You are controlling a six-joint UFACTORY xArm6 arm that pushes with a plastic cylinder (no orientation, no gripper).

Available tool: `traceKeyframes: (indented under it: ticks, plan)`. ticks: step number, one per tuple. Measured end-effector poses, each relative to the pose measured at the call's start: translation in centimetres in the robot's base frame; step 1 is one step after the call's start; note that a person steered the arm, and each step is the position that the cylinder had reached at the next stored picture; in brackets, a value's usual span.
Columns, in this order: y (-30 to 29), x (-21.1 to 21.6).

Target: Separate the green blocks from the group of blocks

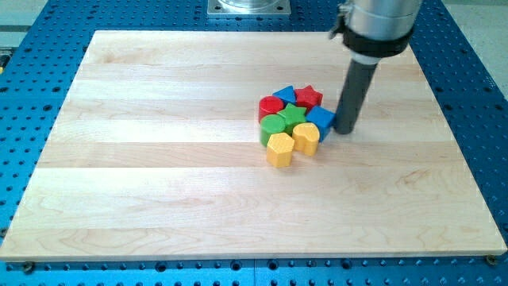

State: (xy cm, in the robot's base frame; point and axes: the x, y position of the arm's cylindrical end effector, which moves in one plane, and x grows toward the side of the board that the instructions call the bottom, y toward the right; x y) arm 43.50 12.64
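my tip (344,129) sat at the 3 o'clock edge of the cluster, just beside, maybe touching, the blue block (321,119) on the view's right. no claw on this rig, just the rod, so no spread/pinch state to tell.

the group was packed tight near the middle of the table (143,159). green star (293,117) sat dead centre, green round block (272,125) at its 8 o'clock on the cluster's left edge. around them: red round block (271,106) at 10, blue triangle-ish block (286,94) at 12, red star (309,97) at 1, yellow heart (305,137) at 5, yellow hexagon (279,148) at 6-7.

judgement: pushing from 3 o'clock would prob shove the whole lot left together, not split it. better approach imo: go round to the gap btwn red round and green round, enter from 11-12 o'clock, and slide the green round block out toward 8-9, where the table looked open. green star was boxed in, so clear the yellows or the blue first, then push it out thru that opening. short strokes, aim at block centres, else they'd spin off the rod and drag neighbours along.
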Motion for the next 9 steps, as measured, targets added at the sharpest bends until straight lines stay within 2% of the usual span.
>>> traceKeyframes:
  ticks: [1, 2, 4, 5, 6, 7, 8, 9]
  plan:
    - [2.5, -0.6]
    - [1.1, -1.2]
    - [-5.4, -1.6]
    - [-8.0, -0.9]
    - [-10.2, 1.8]
    - [-9.1, 5.7]
    - [-11.0, 6.4]
    - [-16.7, 6.4]
